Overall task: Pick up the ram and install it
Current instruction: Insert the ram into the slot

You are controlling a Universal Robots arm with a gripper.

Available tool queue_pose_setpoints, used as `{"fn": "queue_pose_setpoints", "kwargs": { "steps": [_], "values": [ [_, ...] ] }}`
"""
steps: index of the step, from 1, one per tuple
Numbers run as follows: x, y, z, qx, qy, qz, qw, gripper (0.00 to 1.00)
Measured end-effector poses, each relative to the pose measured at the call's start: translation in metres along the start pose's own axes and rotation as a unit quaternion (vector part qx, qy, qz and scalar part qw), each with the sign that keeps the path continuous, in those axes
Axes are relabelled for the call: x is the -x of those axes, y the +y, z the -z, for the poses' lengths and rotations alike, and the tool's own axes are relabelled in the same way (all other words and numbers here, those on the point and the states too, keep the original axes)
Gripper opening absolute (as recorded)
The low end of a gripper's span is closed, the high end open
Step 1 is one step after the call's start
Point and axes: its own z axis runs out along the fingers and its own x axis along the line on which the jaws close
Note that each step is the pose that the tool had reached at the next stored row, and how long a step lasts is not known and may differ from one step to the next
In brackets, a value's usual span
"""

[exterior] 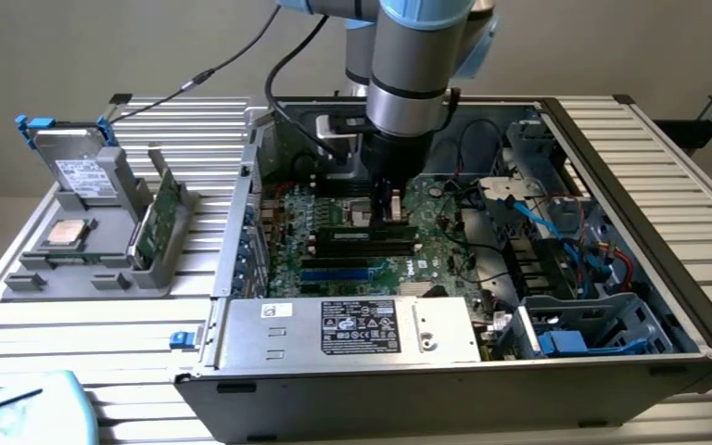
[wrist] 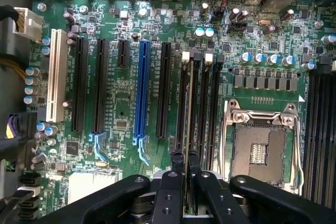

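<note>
While your black two-fingered gripper (wrist: 186, 184) pinches the long, thin green ram stick (wrist: 188, 106) tight between its jaws, the stick hangs straight below them, in the middle of the open black computer case (exterior: 455, 408), its long side lined up along the black plastic memory slots (wrist: 202, 108).

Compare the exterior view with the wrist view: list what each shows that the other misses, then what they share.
Exterior view: the arm, the power supply, and a side rack holding a hard drive and a green card.
Wrist view: the ram edge-on between the shut fingers, and the white slot.
Both: the gripper low over the motherboard and its memory slots.
</note>
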Motion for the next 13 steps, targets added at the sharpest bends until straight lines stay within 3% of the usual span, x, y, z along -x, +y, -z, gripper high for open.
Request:
{"fn": "queue_pose_setpoints", "kwargs": {
  "steps": [6, 13],
  "values": [
    [0.0017, 0.0015, -0.0024, 0.0000, 0.0007, 0.000, 1.0000, 0.14],
    [0.0018, 0.0013, -0.0061, 0.0006, 0.0047, 0.000, 1.0000, 0.14]
  ]
}}
